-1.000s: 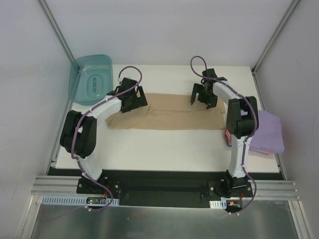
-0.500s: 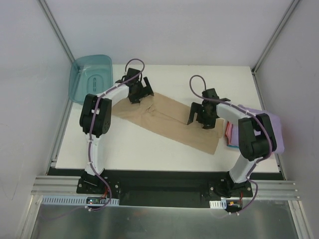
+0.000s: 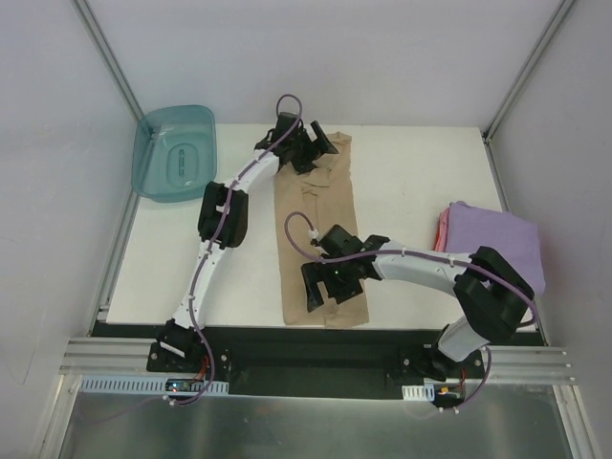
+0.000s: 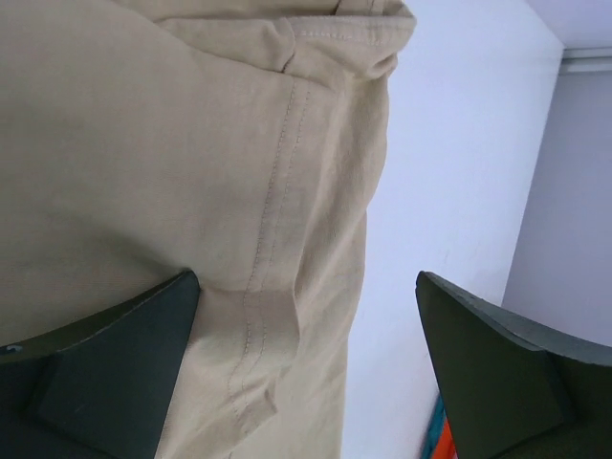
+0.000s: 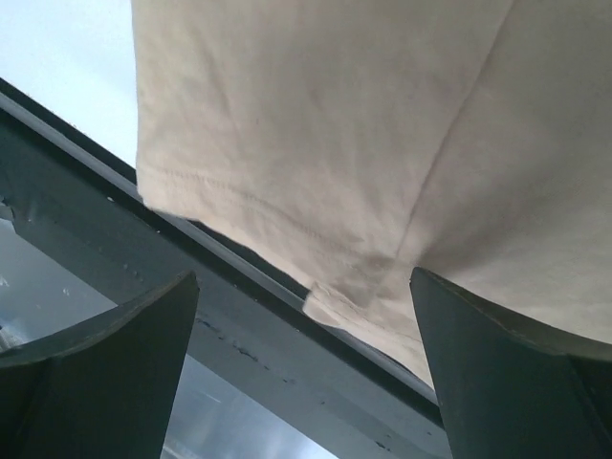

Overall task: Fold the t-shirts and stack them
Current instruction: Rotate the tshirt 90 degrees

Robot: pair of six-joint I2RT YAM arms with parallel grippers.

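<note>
The tan shirt (image 3: 320, 229) lies as a long strip down the middle of the table (image 3: 172, 258), near to far, ready, I judge, for folding end over end. The purple shirt (image 3: 492, 244) sits on the pink shirt (image 3: 442, 229) at the right edge, the stack to join. My left gripper (image 3: 314, 146) stretches over the far end and my right gripper (image 3: 327, 287) crooks over the near end. Both are spread wide, holding nothing.

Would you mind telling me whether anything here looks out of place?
The near hem of the tan t-shirt seems to hang past the table edge, over the dark rail; it could slip off. Nothing else stands out.
</note>
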